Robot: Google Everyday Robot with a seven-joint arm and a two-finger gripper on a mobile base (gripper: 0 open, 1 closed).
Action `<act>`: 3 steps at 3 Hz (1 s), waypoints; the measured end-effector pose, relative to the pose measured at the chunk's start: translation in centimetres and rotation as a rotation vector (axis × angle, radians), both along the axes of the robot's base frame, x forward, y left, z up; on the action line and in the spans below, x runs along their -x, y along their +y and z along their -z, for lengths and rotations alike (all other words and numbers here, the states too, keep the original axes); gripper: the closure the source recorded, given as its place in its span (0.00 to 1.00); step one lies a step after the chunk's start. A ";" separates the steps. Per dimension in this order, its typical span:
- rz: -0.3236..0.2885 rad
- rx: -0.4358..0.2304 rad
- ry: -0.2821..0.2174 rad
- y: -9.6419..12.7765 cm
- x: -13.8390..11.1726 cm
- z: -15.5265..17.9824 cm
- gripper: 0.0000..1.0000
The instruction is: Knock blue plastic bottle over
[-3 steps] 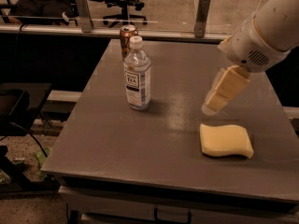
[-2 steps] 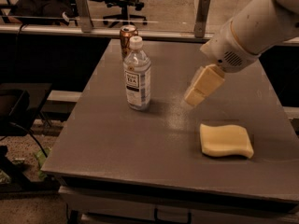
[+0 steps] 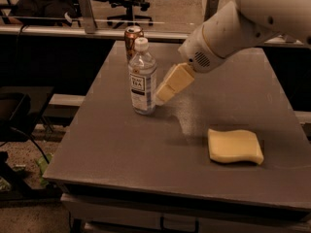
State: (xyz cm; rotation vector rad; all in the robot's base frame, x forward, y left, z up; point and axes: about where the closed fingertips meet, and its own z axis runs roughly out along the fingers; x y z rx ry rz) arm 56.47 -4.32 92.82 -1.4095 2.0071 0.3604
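Item: blue plastic bottle [image 3: 143, 79], clear-bodied with white screw cap and "TEA" label, upright at the left of the grey tabletop [image 3: 121, 149], a shorter copper-brown metal can [image 3: 132, 39] just on its far side; not yet toppled. Item: cream two-finger gripper [image 3: 163, 97], fingers wide open, slanted down just right of the bottle's lower half. Item: flat yellow sponge [image 3: 235, 146], near right, well apart.

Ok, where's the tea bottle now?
The tea bottle stands left of centre on the table, before the copper can, with the gripper close on its right.
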 end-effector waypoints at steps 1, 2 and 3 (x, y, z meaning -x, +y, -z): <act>-0.005 -0.029 -0.004 2.2 -0.8 -0.2 0.00; -0.012 -0.053 -0.005 4.0 -1.2 -0.5 0.00; -0.022 -0.070 0.003 5.4 -1.4 -0.7 0.00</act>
